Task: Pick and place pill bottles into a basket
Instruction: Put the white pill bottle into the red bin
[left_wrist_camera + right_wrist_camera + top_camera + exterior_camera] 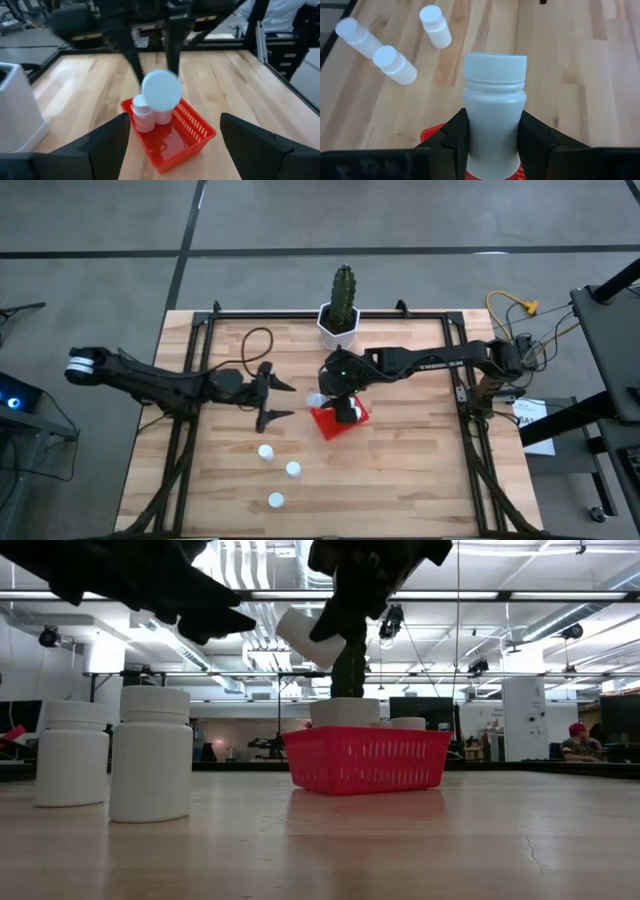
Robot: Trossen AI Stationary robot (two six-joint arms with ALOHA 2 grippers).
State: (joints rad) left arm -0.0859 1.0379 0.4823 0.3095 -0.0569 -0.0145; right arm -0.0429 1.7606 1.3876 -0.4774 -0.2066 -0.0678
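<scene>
The red basket sits mid-table with two white pill bottles standing in it. Above its left end my right gripper is shut on another pill bottle, seen tilted in the low view. Three more pill bottles stand on the table nearer the front edge. My left gripper hovers open just left of the basket, its fingers wide apart with nothing between them. My right gripper pinches the bottle's body below the cap between its two fingers. The fingers come slanting down from the table's right and lie along the bottle. The cap juts out past the fingertips. The bottle hangs tilted, clear above the basket.
A white faceted pot with a green cactus stands at the far edge behind the basket. Bare wood lies to the right of the basket and along the front right. Black frame rails run along both table sides.
</scene>
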